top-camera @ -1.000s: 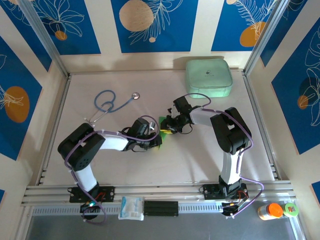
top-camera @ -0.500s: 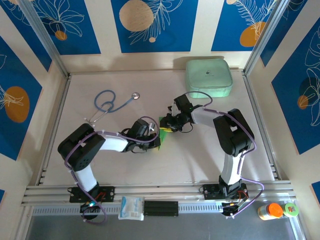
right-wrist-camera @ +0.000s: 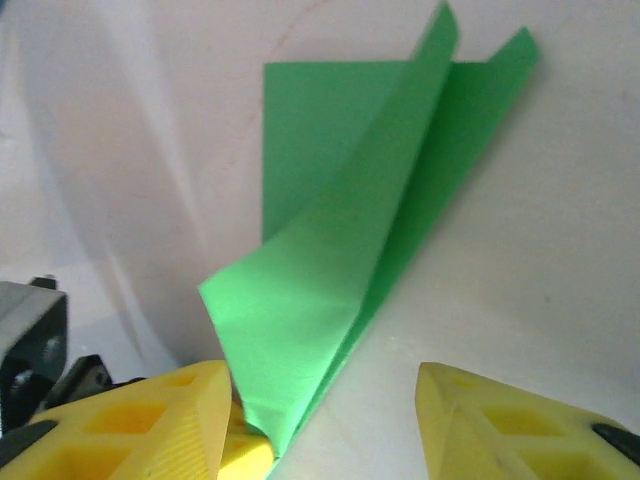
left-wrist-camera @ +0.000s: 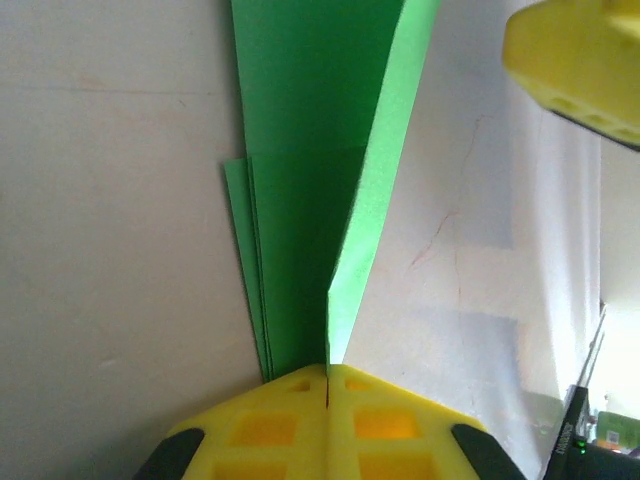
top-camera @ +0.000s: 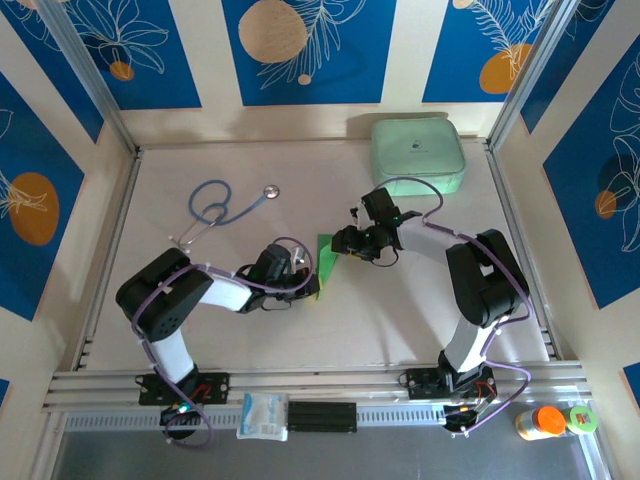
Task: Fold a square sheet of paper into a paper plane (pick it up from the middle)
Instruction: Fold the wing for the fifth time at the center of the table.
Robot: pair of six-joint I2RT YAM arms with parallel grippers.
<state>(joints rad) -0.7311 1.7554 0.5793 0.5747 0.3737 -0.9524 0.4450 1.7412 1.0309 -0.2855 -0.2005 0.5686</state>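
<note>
Near the middle of the counter (top-camera: pixel 400 320), the folded green sheet (top-camera: pixel 325 262) lies with its long axis running near to far. The left pincer (left-wrist-camera: pixel 327 380) is clamped on its near end; the right pincer (right-wrist-camera: pixel 325 390), jaws apart, faces the far end's raised flap.

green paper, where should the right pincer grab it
Likely the lifted flap of the green paper: it stands off the table, so the open right pincer can straddle its edge from the end opposite the left pincer, shut on the other end.
</note>
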